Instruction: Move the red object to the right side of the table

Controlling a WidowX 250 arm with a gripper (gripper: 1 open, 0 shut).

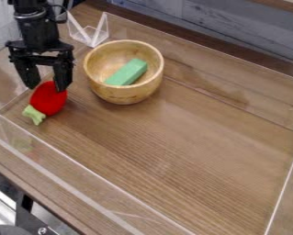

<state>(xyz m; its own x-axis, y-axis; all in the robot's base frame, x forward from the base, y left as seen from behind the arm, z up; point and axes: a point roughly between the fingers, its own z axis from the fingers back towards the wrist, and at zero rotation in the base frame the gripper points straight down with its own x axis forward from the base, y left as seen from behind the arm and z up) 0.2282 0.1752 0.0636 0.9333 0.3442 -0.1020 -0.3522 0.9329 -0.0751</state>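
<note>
The red object point(48, 97) is a small rounded red toy fruit with a light-green stem, lying near the left edge of the table point(185, 147). My gripper point(40, 75) hangs straight down just above and behind it, black fingers spread wide apart. The fingertips straddle the top of the fruit and hold nothing. The jaws are open.
A wooden bowl point(124, 72) holding a green block point(127, 72) stands just right of the gripper. Low clear acrylic walls point(20, 138) edge the table, close to the fruit on the left. Bare wood stretches to the right and front.
</note>
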